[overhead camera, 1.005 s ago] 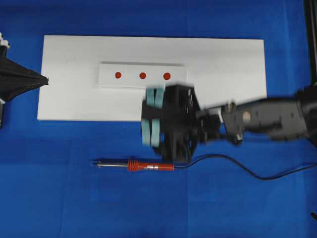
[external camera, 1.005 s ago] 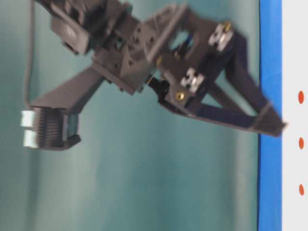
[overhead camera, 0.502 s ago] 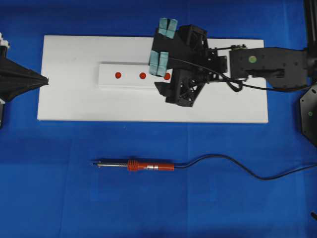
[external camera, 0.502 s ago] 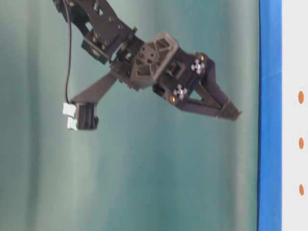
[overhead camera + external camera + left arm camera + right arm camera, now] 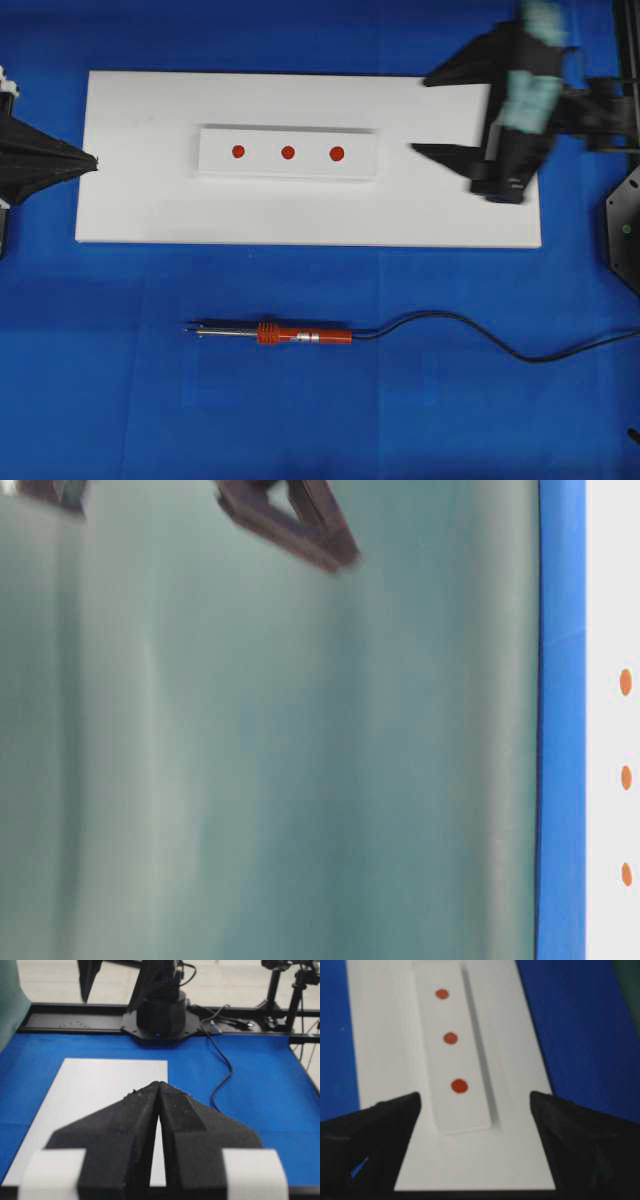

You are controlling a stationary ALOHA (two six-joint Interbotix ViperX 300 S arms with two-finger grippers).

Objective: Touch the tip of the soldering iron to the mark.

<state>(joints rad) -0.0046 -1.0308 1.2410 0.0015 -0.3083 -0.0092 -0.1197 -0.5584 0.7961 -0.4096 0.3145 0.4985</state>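
My right gripper (image 5: 452, 112) hangs spread, empty; left gripper (image 5: 159, 1091) pressed together; soldering iron (image 5: 270, 333) lies ungrasped, so marks (image 5: 287, 153) wait.

On my overhead feed the right gripper (image 5: 432, 112) is matte black, with two wedge-shaped fingers and pale teal pads at its 3 o'clock side. My left gripper (image 5: 158, 1091) has black, grainy foam-like fingers with white tape bands. The far arm's base (image 5: 161, 1016) is a black octagonal block trailing black cables (image 5: 222, 1062).
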